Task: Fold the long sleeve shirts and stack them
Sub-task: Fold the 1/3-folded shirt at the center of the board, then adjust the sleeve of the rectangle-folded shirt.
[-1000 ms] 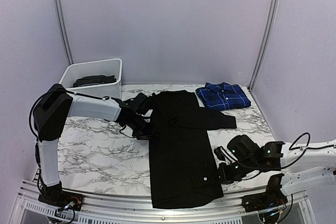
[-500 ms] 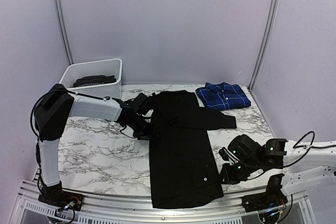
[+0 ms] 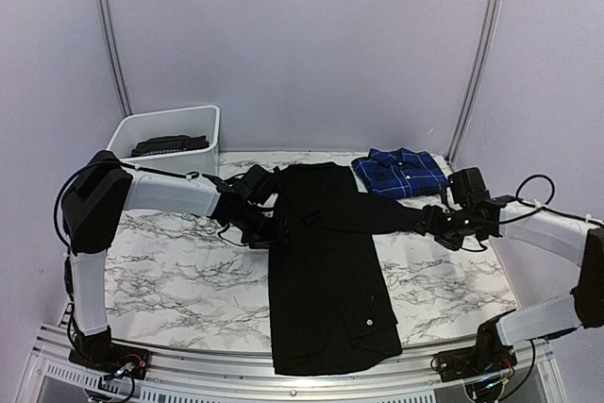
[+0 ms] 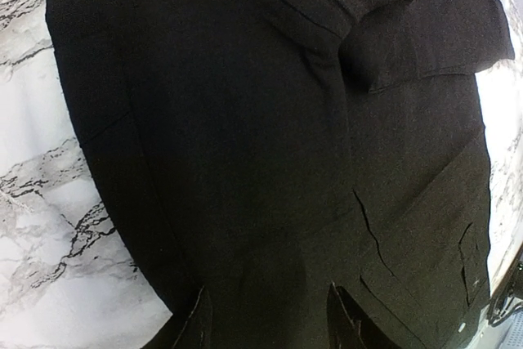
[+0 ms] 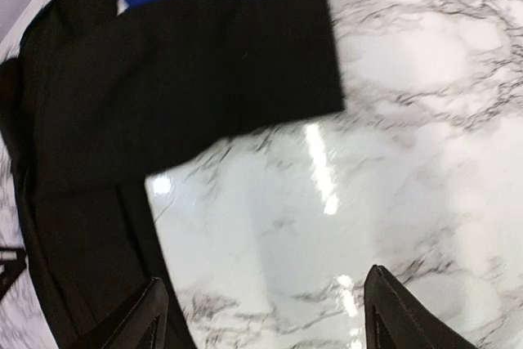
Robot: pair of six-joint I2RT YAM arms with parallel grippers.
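Black shirt (image 3: 321, 271): we fear our right claw (image 5: 261, 284), released, may catch the sleeve (image 5: 245, 63) unevenly and drag the body askew; left claw (image 4: 265, 308) state, we cannot tell.

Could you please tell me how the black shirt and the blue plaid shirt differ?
The black shirt is plain; the blue plaid shirt has thin white lines. The black shirt lies spread long, one sleeve sticking out; the blue plaid shirt is folded compactly. The black shirt covers far more table than the blue plaid shirt. Both lie flat.
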